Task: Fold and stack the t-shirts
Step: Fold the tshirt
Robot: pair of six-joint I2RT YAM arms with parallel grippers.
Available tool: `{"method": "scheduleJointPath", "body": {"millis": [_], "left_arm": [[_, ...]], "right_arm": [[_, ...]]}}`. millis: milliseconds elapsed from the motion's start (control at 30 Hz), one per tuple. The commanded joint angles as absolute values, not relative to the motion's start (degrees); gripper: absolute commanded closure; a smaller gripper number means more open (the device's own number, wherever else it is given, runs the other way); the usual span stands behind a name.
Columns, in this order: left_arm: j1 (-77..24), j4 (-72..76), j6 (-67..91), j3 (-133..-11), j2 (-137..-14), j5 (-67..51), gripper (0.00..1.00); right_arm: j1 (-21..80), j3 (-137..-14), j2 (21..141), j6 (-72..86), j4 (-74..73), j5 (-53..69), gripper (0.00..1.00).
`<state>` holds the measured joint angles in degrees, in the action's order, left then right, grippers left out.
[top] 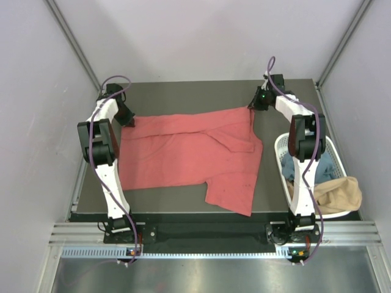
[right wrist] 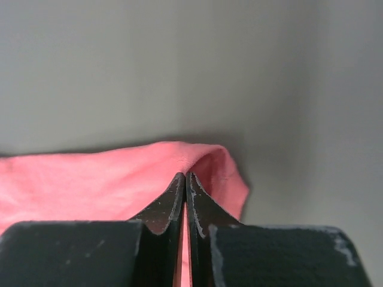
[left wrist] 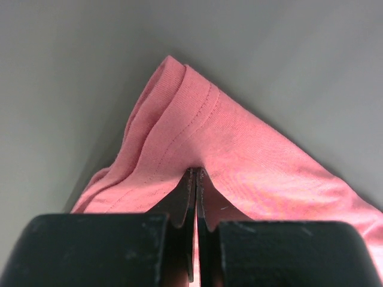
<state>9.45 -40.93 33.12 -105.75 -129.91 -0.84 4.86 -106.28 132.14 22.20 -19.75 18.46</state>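
My left gripper (top: 126, 116) is clamped on the far-left corner of the coral-red t-shirt (top: 189, 155). In my left wrist view the 2 fingers (left wrist: 179, 203) meet with almost no gap and pink cloth is caught between them. A hemmed edge with 2 rows of stitching rises past the tips to a folded point above the grey surface.

My right gripper (top: 257, 105) is pinched onto the far-right corner of the same shirt. In my right wrist view the jaws press together on a rolled lip of the fabric. The cloth runs off to the left, and a small rounded flap curls just right of the tips.

Between my 2 grips, the shirt's far edge runs across the back of the dark table (top: 183, 94). The rest of the shirt lies spread toward me, flat but creased. On its right half, 1 layer is folded over on top, and a lower right flap reaches close to the table's near edge.

The white slotted basket (top: 278, 146) sits at the right side of the table, just beside the shirt's right edge, and my right arm crosses above it. Inside it lie a blue t-shirt (top: 324, 165) and a tan t-shirt (top: 339, 192), both crumpled. The tan one bulges over the near right rim.
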Motion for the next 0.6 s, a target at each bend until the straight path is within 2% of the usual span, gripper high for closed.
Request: {"method": "scheduleJointPath", "body": {"millis": [0, 167, 333, 500, 533, 567], "left_arm": [[11.2, -39.5, 33.0, -105.8, -132.8, 1.6, 1.00], [11.8, -39.4, 32.7, -106.2, -133.4, 1.1, 1.00], [11.9, -39.4, 32.7, -106.8, -134.3, 0.3, 1.00], [11.9, -40.4, 32.1, -107.7, -133.4, 0.3, 1.00], [11.8, -40.8, 32.1, -107.9, -133.2, 0.3, 0.99], [11.8, -41.9, 31.9, -108.7, -132.8, 0.3, 0.96]], "right_arm": [[5.2, -108.3, 131.2, 22.5, -19.2, 11.6, 1.00], [4.7, -107.4, 130.8, 22.3, -20.7, 5.6, 1.00], [4.6, -109.9, 133.7, 21.3, -20.6, 8.6, 1.00], [4.5, -113.7, 135.0, 21.4, -24.6, 8.4, 0.89], [4.5, -113.9, 134.6, 21.3, -25.3, 8.0, 0.84], [4.4, -115.0, 134.1, 21.0, -26.4, 7.0, 0.73]]}}
